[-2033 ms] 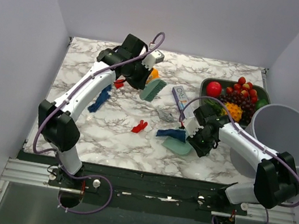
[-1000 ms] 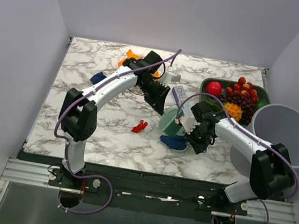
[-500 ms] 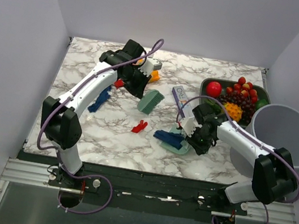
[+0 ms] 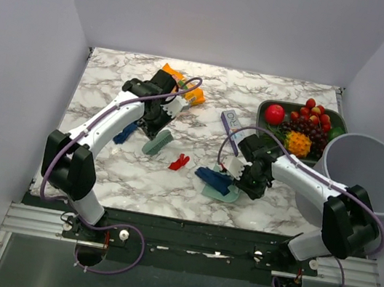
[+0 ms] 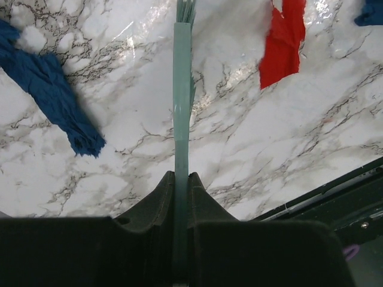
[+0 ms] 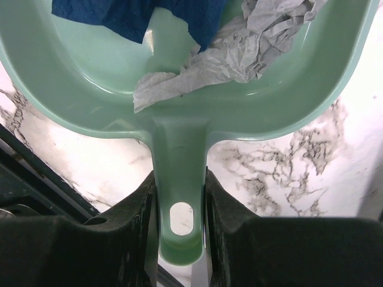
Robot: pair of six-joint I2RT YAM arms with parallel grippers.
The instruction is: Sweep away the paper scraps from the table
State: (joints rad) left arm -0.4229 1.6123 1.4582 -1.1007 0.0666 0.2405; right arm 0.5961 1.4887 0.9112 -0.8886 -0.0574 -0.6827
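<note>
Mid-table, left end effector clamps brush; right end effector clamps partly covered dustpan.

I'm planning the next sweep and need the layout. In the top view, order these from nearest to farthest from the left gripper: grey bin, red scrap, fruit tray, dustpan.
From the left gripper:
1. Red scrap, just right of it, toward the front edge.
2. Dustpan, further right, near the front.
3. Fruit tray, at the table's right side.
4. Grey bin, beyond the right edge.

counts, fwiw: red scrap x1 | blue scraps x2 | grey wad x1 | brush x1 | dustpan x1 | bin x1
</note>
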